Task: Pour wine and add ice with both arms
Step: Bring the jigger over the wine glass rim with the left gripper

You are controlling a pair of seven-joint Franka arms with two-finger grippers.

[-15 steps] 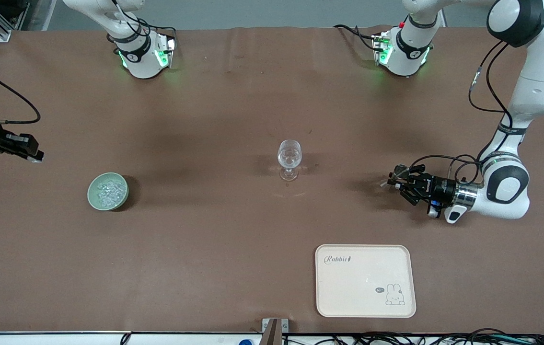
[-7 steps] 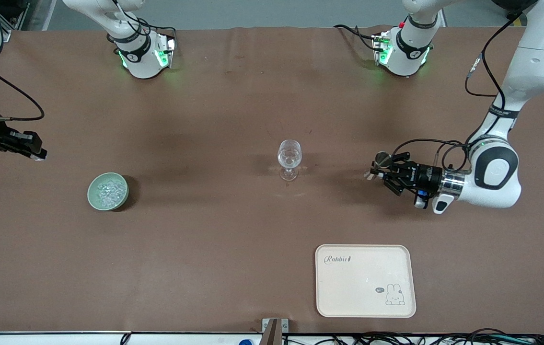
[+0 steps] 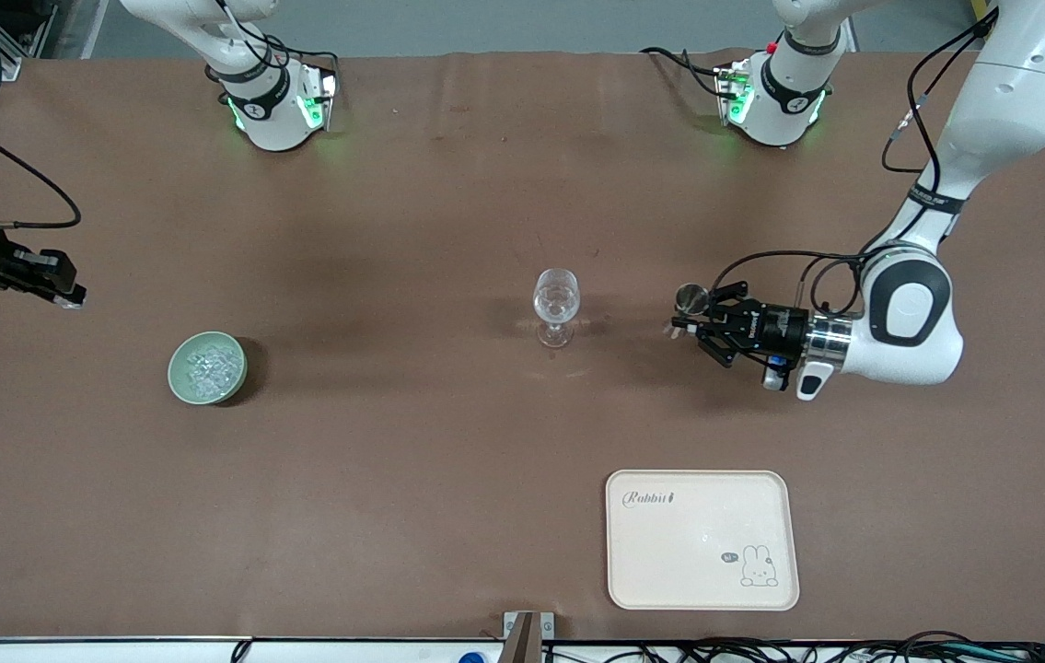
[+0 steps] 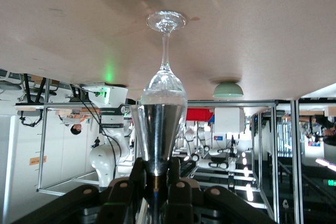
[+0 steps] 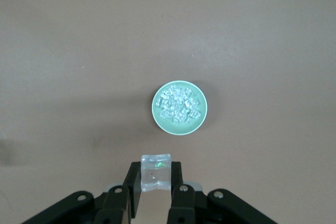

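A clear wine glass stands upright mid-table; it also shows in the left wrist view. My left gripper is shut on a steel cone-shaped measuring cup and holds it well above the table, beside the glass toward the left arm's end. In the left wrist view the cup sits between the fingers. A green bowl holds the ice. My right gripper is up over the table's right-arm end, shut on one clear ice cube. The right wrist view shows the bowl with ice.
A cream tray with a rabbit drawing lies near the front edge, nearer the camera than the left gripper. The two arm bases stand along the table's back edge. The table is covered in brown cloth.
My left gripper has moved with the steel cup toward the wine glass. My right gripper has stayed almost still with its ice cube.
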